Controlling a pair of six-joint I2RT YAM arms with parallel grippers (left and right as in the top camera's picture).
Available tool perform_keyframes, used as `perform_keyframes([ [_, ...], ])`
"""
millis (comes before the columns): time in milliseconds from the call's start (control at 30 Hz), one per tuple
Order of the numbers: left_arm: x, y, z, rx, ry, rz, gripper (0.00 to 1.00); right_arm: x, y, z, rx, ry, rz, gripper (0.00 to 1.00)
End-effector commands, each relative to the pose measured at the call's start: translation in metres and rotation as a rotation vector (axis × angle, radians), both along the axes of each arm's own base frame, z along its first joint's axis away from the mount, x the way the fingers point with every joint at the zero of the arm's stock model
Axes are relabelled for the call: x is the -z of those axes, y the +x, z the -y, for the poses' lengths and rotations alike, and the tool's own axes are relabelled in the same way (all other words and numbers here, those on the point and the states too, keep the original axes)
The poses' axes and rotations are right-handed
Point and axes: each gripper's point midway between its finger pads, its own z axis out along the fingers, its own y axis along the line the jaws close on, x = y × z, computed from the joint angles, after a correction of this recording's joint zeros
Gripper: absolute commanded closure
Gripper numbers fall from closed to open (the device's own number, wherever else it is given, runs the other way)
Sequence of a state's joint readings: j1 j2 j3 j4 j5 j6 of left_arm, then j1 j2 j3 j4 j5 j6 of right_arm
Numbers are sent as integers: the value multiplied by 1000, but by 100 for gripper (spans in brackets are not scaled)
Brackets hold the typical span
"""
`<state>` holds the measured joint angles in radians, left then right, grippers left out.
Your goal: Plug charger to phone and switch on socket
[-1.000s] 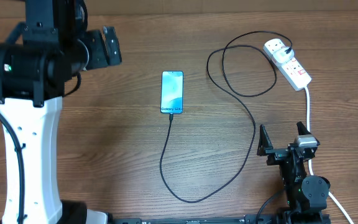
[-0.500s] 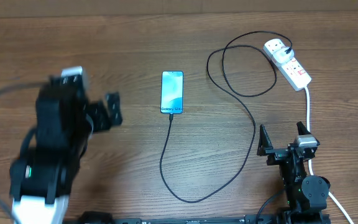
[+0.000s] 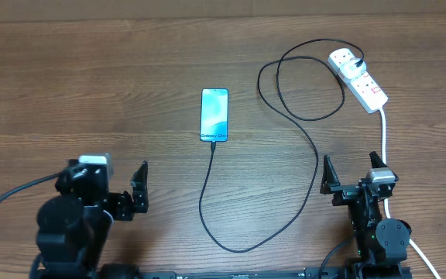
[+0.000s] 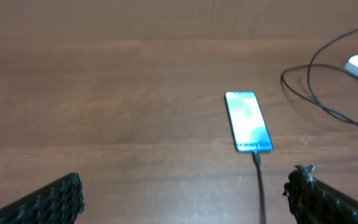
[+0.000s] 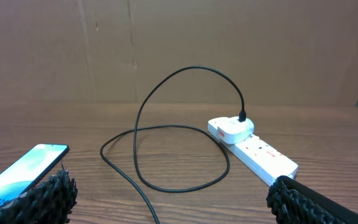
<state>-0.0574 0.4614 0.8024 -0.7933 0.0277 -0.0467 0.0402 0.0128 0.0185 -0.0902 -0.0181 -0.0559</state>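
The phone [image 3: 214,115] lies face up mid-table with its blue-teal screen lit; it also shows in the left wrist view [image 4: 248,121] and the right wrist view [image 5: 21,170]. The black charger cable [image 3: 300,194] runs from the phone's near end, loops, and its plug sits in the white socket strip [image 3: 359,80] at the far right, as the right wrist view [image 5: 251,147] also shows. My left gripper [image 3: 122,195] is open and empty near the front left. My right gripper [image 3: 355,172] is open and empty near the front right.
The strip's thick white cord [image 3: 383,136] runs down past my right gripper toward the front edge. A brown cardboard wall [image 5: 179,50] stands behind the table's far edge.
My left arm has swung down from the far left and drawn back to the front left of the table. The right arm, phone, cable and socket have not moved.
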Motion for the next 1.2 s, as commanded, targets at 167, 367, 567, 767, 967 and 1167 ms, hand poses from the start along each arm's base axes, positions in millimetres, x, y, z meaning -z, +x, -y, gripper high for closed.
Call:
perform_keyframes([
  [167,18,5,0,24,53,294,0,1,0,0,4,3,5,0],
  [367,36,15,-1,12,52,412,0,1,0,0,4,3,5,0],
  [567,47,23,-13,-41,62,494,0,1,0,0,4,3,5,0],
  [767,62,28,-19,-69,65,509,0,1,0,0,4,3,5,0],
  [967,75,32,-22,-83,61,505,0,1,0,0,4,3,5,0],
  [1167,103,31,-31,-139,34,388,1,1,0,0,4,3,5,0],
])
